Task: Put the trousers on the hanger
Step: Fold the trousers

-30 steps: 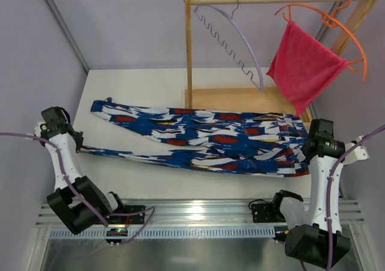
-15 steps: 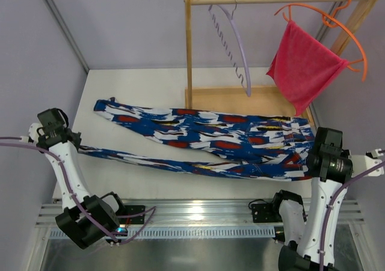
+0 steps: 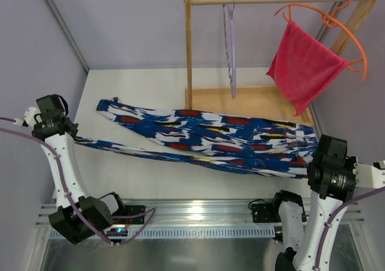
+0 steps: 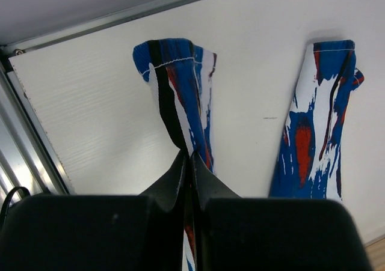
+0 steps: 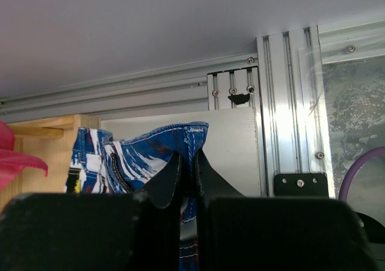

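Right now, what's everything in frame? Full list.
trousers: one, blue with white, red, black and yellow patches, stretched across the table in front of the rack
lavender hanger: one, pale lavender, bare, hanging edge-on from the rack's top bar
orange hanger: one, orange, on the same bar to the right
cloth: one, pink-red, draped on the orange hanger
rack: one, light wood, at the back right of the table
table: one, white
left gripper: one, black, shut on a trouser leg near its cuff
right gripper: one, black, shut on the trousers' waist end
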You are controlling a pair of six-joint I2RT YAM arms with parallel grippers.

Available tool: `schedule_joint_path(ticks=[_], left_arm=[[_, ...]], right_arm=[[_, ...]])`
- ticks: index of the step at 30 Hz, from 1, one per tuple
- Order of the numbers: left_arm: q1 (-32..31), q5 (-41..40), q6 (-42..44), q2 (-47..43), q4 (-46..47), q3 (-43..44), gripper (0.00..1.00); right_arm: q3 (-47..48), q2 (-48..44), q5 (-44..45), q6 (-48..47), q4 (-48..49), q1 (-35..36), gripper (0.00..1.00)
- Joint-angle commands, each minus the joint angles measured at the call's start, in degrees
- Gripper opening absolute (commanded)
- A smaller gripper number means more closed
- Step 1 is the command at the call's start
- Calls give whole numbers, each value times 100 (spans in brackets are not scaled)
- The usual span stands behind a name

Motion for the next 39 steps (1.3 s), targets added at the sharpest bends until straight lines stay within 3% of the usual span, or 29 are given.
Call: schedule_joint_path(ticks=[1, 11, 16, 21, 27, 30, 39], left_arm=[[37, -287, -4, 117, 328, 86, 0], [178, 241, -31, 205, 942, -415, 0], [178, 372, -93, 537, 1408, -574, 1], [160, 785, -67, 1153, 1646, -284, 0], [64, 1022, -23, 1795, 2067, 15, 0], [-41, 1427, 4, 2242, 2253, 286, 0], [-384, 1630, 311, 3298, 2077, 1482, 0]], right_arm=[[454, 50, 949, 168, -893, -47, 4], [95, -327, 343, 247, -745, -47, 4], [-511, -531, -447, -736, 924, -47, 4], [-950, 347, -133, -826, 1426, -47, 4], [-759, 1805, -184, -676, 1742, -38, 4], [-732, 2149, -282, -685, 2032, -38, 4], [-688, 2950, -238, -1273, 2622, -47, 4]])
